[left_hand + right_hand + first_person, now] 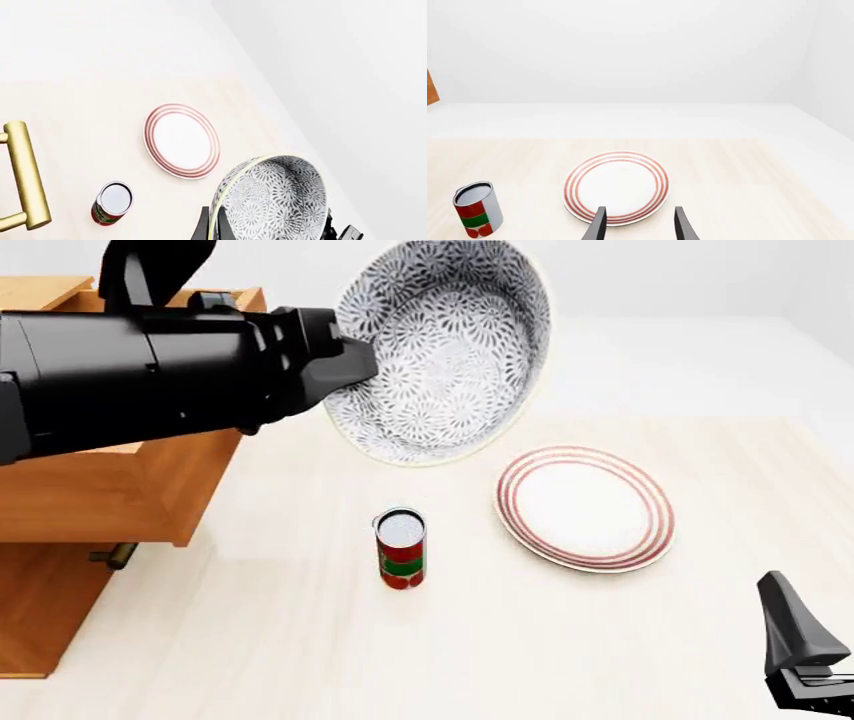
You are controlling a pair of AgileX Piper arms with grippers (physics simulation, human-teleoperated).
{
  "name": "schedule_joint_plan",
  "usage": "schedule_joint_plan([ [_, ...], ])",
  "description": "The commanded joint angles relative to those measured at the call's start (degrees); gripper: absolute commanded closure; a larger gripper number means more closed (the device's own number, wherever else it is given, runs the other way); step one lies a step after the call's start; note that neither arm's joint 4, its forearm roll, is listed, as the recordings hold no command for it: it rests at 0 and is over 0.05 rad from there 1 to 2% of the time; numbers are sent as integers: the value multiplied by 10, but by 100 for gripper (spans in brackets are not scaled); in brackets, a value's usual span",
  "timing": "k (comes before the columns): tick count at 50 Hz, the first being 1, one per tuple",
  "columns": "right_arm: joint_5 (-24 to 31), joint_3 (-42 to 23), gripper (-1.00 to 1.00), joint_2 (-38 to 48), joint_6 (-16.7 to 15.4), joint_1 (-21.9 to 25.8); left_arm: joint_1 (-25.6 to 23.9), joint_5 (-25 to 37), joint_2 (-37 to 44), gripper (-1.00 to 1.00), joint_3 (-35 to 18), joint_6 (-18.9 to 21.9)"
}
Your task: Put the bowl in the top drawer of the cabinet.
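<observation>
The flowered bowl (447, 350) hangs in the air, tipped almost on its edge with its inside facing the camera. My left gripper (355, 362) is shut on its rim. The bowl (277, 200) fills the near corner of the left wrist view, with the gripper (213, 226) clamped on its edge. The bowl is just right of the cabinet (40, 610), whose top drawer (107, 490) stands pulled out, partly hidden behind my left arm. A brass bar handle (27, 175) shows in the left wrist view. My right gripper (639, 225) is open and low over the table's near right (801, 650).
A flat white plate with red rings (585, 507) lies on the table right of centre, just ahead of the right gripper (615, 187). A red and green can (399, 548) stands upright below the bowl. A small brass handle (114, 556) pokes out under the drawer.
</observation>
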Motion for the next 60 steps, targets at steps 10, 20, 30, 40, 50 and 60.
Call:
schedule_joint_plan([
  [10,0,0,-100,0,0,0,46,20,-36,100,-1,6],
  [20,0,0,-100,0,0,0,68,43,-53,100,-25,12],
  [30,0,0,-100,0,0,0,85,59,-65,100,-40,17],
  [40,0,0,-100,0,0,0,109,69,-81,100,-43,16],
  [50,0,0,-100,0,0,0,138,84,-94,100,-53,12],
  [60,0,0,-100,0,0,0,168,92,-107,100,-51,7],
])
